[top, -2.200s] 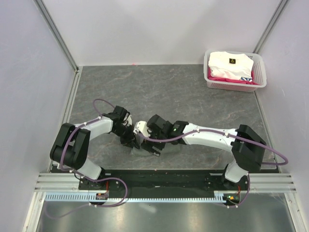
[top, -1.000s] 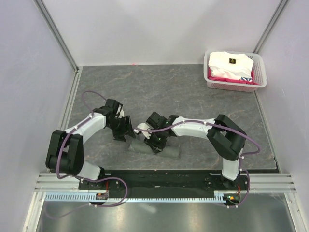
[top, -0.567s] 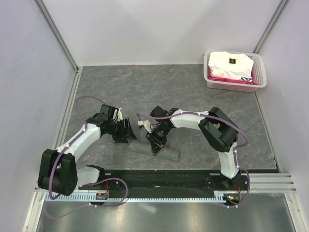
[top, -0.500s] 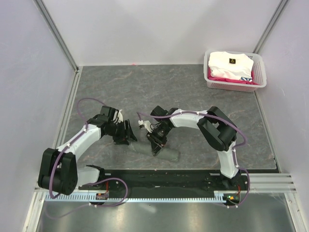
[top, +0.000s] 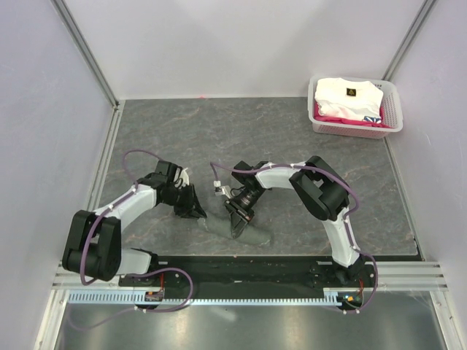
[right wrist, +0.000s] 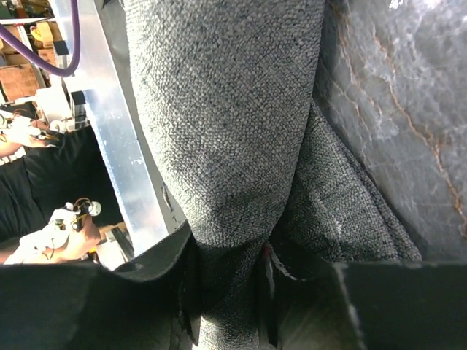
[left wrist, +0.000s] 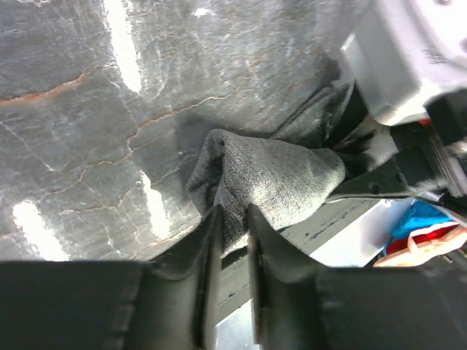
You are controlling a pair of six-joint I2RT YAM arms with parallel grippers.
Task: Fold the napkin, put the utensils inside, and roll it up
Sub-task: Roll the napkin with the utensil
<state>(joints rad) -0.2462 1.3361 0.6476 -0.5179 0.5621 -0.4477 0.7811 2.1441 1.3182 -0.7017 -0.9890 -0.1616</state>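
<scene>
From above, the rolled napkin (top: 252,233) lies on the desk (top: 292,138), well apart from the basket (top: 394,120) and down-left of it. Left wrist view: the left gripper (left wrist: 233,220) is pinched on the napkin's end. Right wrist view: the right gripper (right wrist: 225,284) is clamped around the roll.
</scene>
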